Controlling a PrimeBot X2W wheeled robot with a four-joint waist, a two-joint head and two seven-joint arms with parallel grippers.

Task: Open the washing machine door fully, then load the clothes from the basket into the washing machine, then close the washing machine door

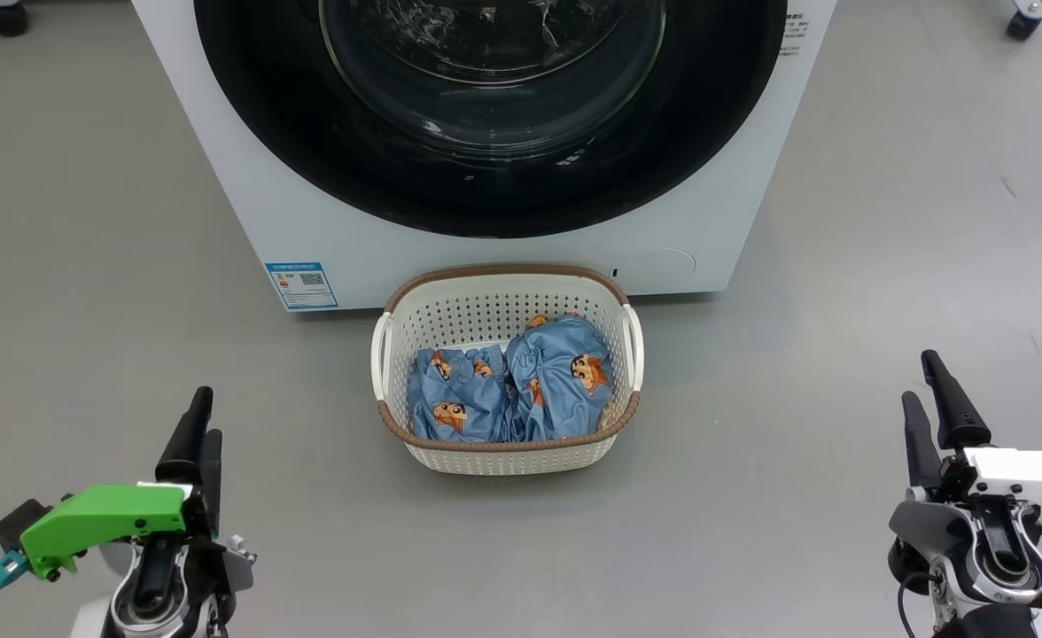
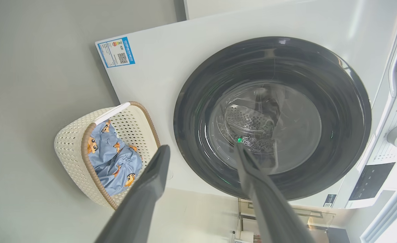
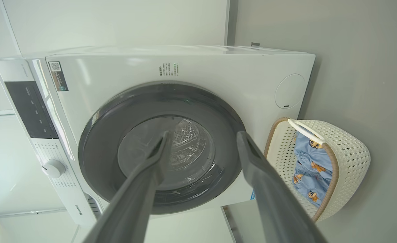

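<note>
Left gripper (image 1: 206,415), at your lower left: long dark fingers apart, empty. Centre: cream-white perforated plastic basket (image 1: 503,461) holding light blue cartoon-print clothes (image 1: 512,390), on the grey floor (image 1: 131,292) just before the big white washing machine (image 1: 246,204); its glossy black round door (image 1: 308,159) sits closed. Right gripper (image 1: 920,377), your lower right: fingers apart, empty.

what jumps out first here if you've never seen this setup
The washing machine door, round, glossy black and shut, dominates the top of the head view on the white washing machine. Just in front of it on the grey floor sits the cream basket holding the light blue cartoon-print clothes. The left gripper and right gripper sit open at the lower corners, holding nothing.
</note>
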